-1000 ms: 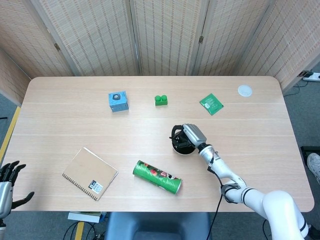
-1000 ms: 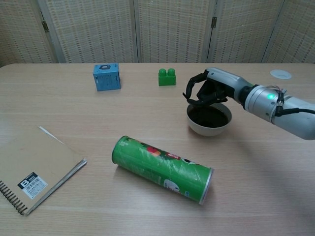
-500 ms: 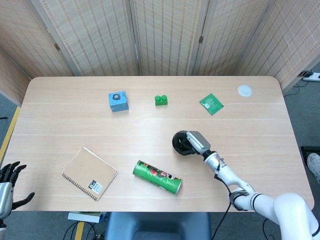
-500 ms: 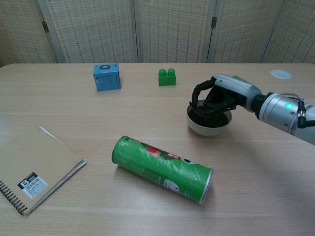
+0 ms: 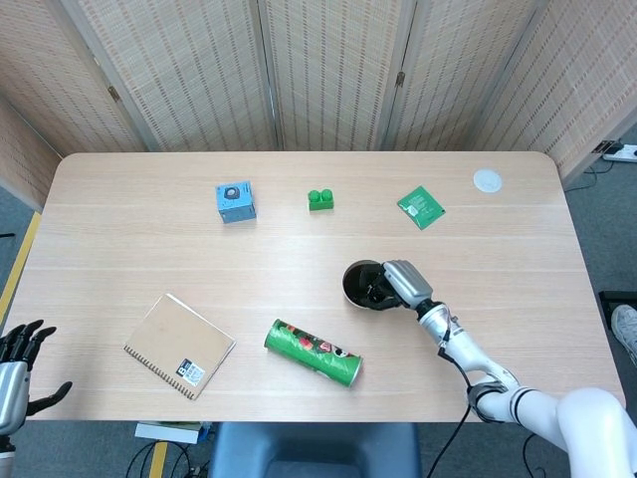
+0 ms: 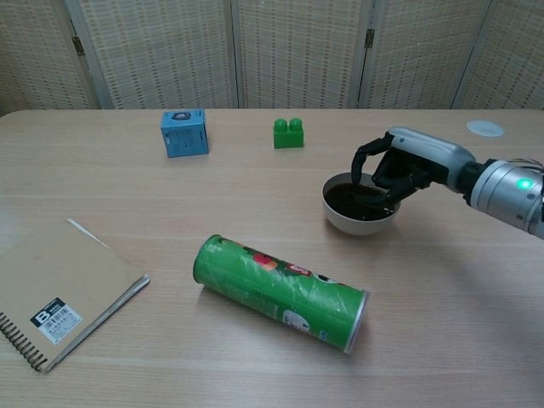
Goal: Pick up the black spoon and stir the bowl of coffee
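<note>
Right hand (image 6: 399, 170) has slid toward the robot's right since a second ago: it was over the bowl's middle, now it sits over the right rim of the bowl of coffee (image 6: 357, 206), fingers (image 6: 364, 159) curled down over the dark liquid. Black spoon can't be made out in either view; black fingers against dark coffee hide whatever sits under them, so can't tell if they pinch anything or are just curled. In head view the right hand (image 5: 396, 286) covers the right part of the bowl (image 5: 356, 283). Bowl itself hasn't moved on the desk (image 6: 476, 297).

Left hand (image 5: 22, 354) at the bottom-left corner, over the desk edge, fingers spread, holding nothing, partly cut off by the frame; same spot as before, not seen in chest view.

Green can (image 6: 280, 291) lies on its side just near-left of the curled fingers. Green block (image 6: 288, 133) is beyond them, blue cube (image 6: 184, 133) further left, notebook (image 6: 55, 291) well apart at left, cut by the frame edge. All unmoved.
</note>
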Tool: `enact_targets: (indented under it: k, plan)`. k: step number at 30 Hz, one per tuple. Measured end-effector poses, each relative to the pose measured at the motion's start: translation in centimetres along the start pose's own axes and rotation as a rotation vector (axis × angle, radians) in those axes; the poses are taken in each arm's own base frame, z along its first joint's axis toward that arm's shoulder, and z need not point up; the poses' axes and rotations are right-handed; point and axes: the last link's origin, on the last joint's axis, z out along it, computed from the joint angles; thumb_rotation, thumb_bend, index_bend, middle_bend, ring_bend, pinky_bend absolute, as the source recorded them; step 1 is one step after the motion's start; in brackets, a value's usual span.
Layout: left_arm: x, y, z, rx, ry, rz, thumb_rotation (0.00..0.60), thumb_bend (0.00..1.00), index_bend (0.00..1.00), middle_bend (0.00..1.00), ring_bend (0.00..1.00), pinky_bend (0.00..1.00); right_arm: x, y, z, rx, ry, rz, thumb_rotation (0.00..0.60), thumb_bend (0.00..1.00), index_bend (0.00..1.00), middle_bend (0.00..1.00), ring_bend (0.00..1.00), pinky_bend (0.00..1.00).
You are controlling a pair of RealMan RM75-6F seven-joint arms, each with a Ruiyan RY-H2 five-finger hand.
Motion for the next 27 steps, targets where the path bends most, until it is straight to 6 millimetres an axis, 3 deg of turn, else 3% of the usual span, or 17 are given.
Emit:
enact_targets:
  k: [6,15,19,24,25,27]
  plan:
    - [0.0,0.1,0.1,-0.005,0.001,-0.002,0.600,0.19,0.22,0.15,0.12,0.18,0.4,-0.1,-0.6,0.010,0.016,-0.003,0.600,0.08,0.23,0.98,1.00,1.00]
    - [0.2,0.2,0.6,-0.016,0.011,-0.008,0.600,0.20,0.22,0.15,0.12,0.18,3.5,0.2,-2.8,0.035,0.094,-0.139,0.600,0.11,0.22,0.94,1.00,1.00]
    - [0.2,0.5,1.0,-0.029,0.016,-0.012,0.600,0.20,0.22,0.15,0.12,0.18,5.4,0.6,-4.9,0.028,0.147,-0.281,0.600,0.19,0.25,0.88,0.99,1.00]
    - [0.2,0.9,1.5,-0.045,0.024,-0.021,0.600,0.20,0.22,0.15,0.12,0.18,7.8,0.9,-8.6,-0.020,0.208,-0.439,0.600,0.22,0.27,0.73,0.84,1.00]
    - [0.2,1.0,1.6,-0.049,0.024,-0.023,0.600,0.20,0.22,0.15,0.12,0.18,8.4,1.0,-9.7,-0.039,0.221,-0.466,0.600,0.22,0.27,0.70,0.81,0.98]
    - [0.1,1.3,1.7,-0.057,0.023,-0.028,0.600,0.20,0.22,0.15,0.12,0.18,9.1,1.0,-11.5,-0.075,0.238,-0.499,0.600,0.22,0.27,0.60,0.65,0.70]
